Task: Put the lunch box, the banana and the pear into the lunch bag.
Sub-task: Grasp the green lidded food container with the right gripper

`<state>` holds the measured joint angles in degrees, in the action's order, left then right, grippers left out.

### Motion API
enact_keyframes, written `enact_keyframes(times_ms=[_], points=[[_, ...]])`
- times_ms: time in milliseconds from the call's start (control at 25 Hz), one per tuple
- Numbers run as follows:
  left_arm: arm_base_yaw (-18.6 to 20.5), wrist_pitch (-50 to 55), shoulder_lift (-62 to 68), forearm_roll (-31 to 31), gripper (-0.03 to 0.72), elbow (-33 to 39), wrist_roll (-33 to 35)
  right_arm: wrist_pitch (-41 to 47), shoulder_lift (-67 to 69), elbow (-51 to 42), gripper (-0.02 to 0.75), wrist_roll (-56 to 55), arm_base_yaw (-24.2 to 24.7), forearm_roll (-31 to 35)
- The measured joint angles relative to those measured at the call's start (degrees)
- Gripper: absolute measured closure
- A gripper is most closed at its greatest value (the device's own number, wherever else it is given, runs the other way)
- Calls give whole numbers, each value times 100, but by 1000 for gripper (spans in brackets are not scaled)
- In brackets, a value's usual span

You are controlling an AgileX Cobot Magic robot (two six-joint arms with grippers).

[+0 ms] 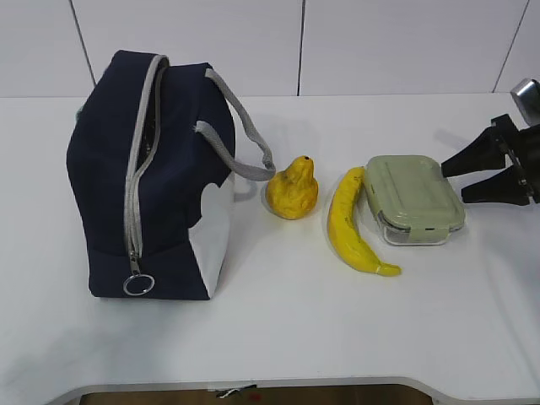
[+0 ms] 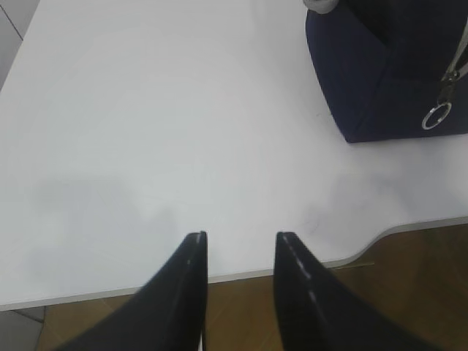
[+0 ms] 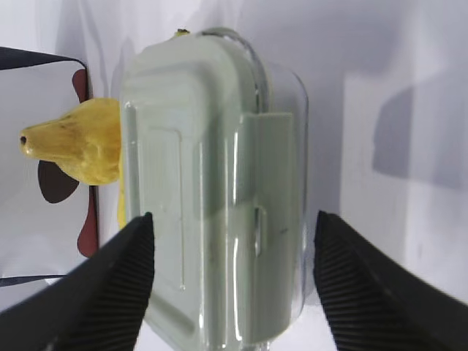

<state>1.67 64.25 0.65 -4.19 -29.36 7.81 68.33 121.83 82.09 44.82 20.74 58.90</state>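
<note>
Ext view: bag (image 1: 169,177) stands at table's left, zipper (image 1: 135,194) looks only part open near the top; pear (image 1: 292,191), banana (image 1: 348,226), box (image 1: 413,199) in a row to its right, banana touching box. R gripper (image 1: 460,175) sits just right of box, jaws apart, nothing held.

L wrist: L gripper (image 2: 240,248) over bare table near the edge, jaws partly open, empty; bag corner w/ ring pull (image 2: 436,117) top right. Fruit not seen here.

R wrist: jaws line up with box's right edge w/o touching; pear's stem end (image 3: 73,142) peeks behind. Only this view shows alignment. You'll likely find box rigid, slick-sided; pinch the right long edge, one jaw over the lid, one against the side.
</note>
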Motion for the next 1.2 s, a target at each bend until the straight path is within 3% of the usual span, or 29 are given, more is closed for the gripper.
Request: enact_keyframes(times_ms=[640,1200], points=[[0,0,0,0,447,0,0,-24,443,237,192,136,-370,113],[0,0,0,0,447,0,0,-45,501,302,220,431,-379,124]])
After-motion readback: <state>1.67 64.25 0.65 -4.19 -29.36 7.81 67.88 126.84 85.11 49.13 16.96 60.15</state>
